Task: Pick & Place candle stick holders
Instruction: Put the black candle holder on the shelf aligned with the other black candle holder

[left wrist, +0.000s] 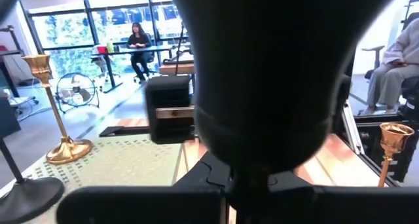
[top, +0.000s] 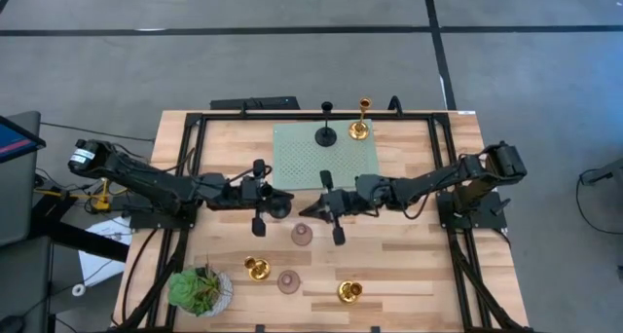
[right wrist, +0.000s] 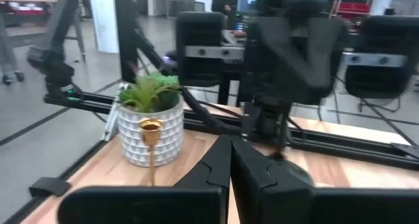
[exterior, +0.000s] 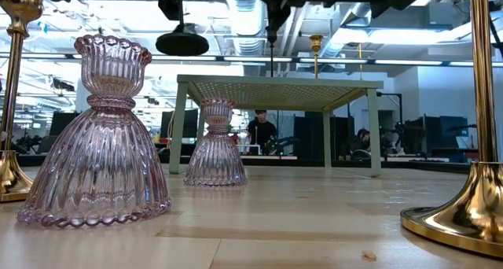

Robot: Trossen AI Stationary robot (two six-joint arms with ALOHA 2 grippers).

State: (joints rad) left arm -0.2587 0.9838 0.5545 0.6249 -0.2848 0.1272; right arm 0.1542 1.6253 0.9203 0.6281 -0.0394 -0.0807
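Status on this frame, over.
Left gripper shut on black holder, lifted off table by platform edge. Right gripper shut, empty, close alongside. Second black holder and gold holder stand on platform.

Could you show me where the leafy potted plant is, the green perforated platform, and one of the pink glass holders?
potted plant (top: 200,289): high view, on its green leaves.
green platform (top: 302,158): high view, on a bare part of its perforated top.
pink glass holder (exterior: 98,151): low view, on its ribbed bell-shaped body.
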